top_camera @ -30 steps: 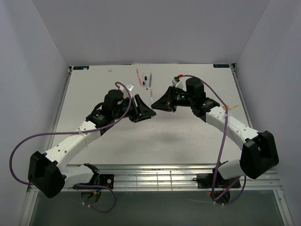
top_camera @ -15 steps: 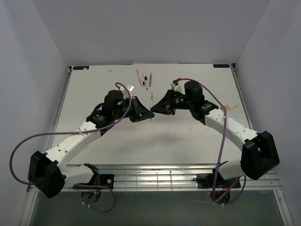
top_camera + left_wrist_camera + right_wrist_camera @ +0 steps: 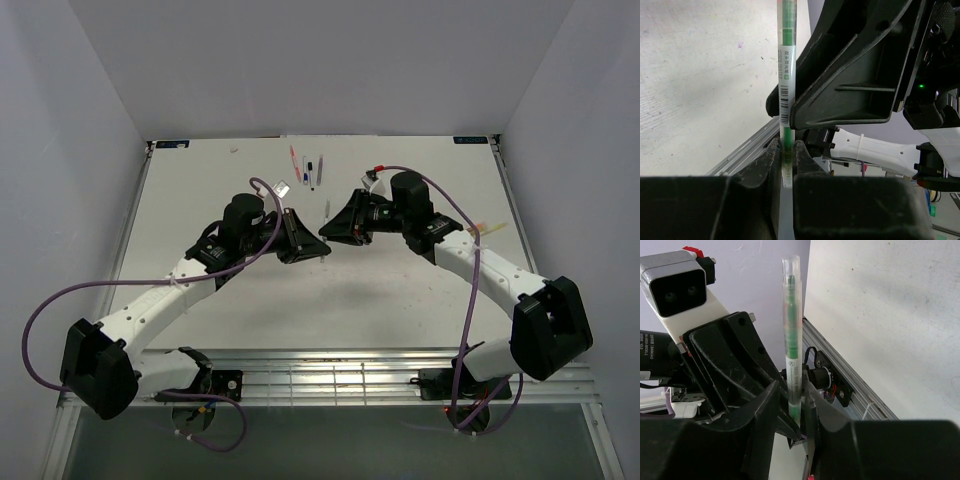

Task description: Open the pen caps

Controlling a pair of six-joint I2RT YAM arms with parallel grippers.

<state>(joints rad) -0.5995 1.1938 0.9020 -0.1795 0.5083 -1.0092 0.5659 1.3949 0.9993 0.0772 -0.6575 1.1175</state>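
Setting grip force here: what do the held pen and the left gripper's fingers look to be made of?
The pen looks like clear glossy plastic: green shows through the barrel, and a printed barcode label sits on it. The left gripper's fingers look like matte black hard plastic, probably moulded: dull, scuffed faces with no metallic shine.
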